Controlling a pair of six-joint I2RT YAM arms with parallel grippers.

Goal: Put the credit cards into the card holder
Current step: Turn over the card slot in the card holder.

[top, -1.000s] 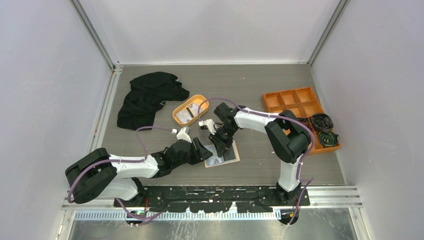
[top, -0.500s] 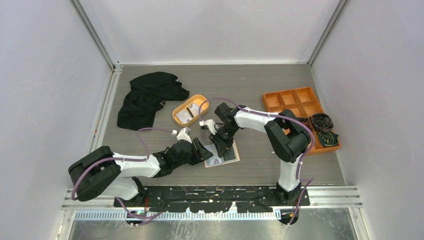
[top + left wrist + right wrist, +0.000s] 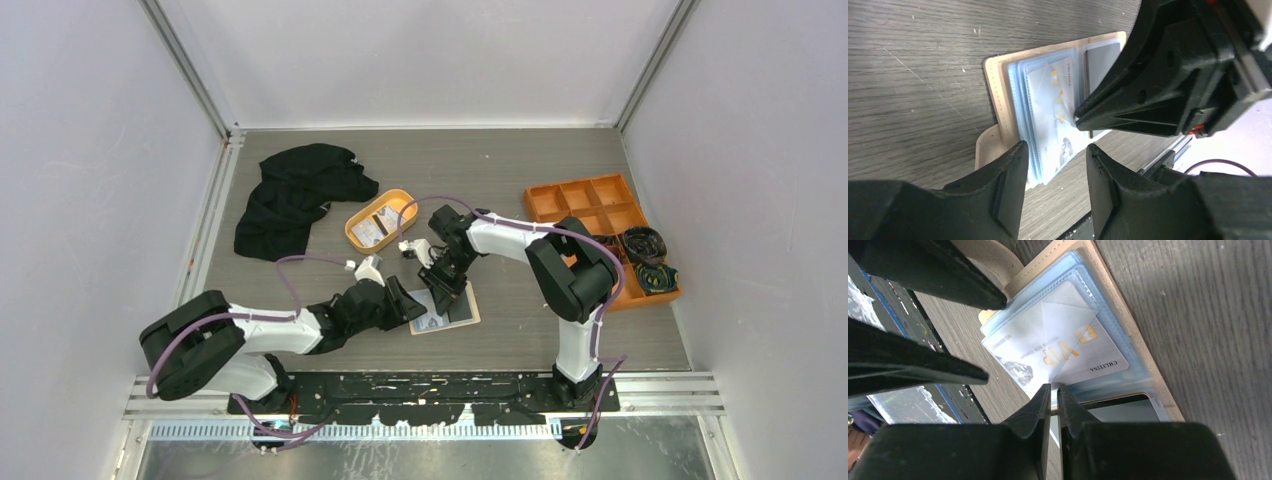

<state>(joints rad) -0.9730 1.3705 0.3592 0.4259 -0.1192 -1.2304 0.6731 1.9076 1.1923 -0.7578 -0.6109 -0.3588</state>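
Observation:
The card holder [image 3: 458,312] lies open on the table, beige with pale blue clear sleeves; it also shows in the left wrist view [image 3: 993,95] and the right wrist view [image 3: 1130,332]. A whitish credit card [image 3: 1073,347] with gold print sits partly inside a sleeve; it also shows in the left wrist view [image 3: 1050,100]. My right gripper [image 3: 1054,390] is shut on this card's near edge, and in the top view it [image 3: 441,284] is over the holder. My left gripper [image 3: 1055,152] is open and empty, its jaws astride the holder's near left corner [image 3: 408,303]. Another card [image 3: 372,231] lies in the orange oval tray.
The orange oval tray [image 3: 392,207] stands just behind the grippers. A black cloth [image 3: 295,195] lies at the back left. An orange compartmented box [image 3: 590,205] with dark coiled items [image 3: 647,262] stands at the right. The two grippers are very close together.
My left gripper has stayed about where it was. The right gripper stays on the card at the holder.

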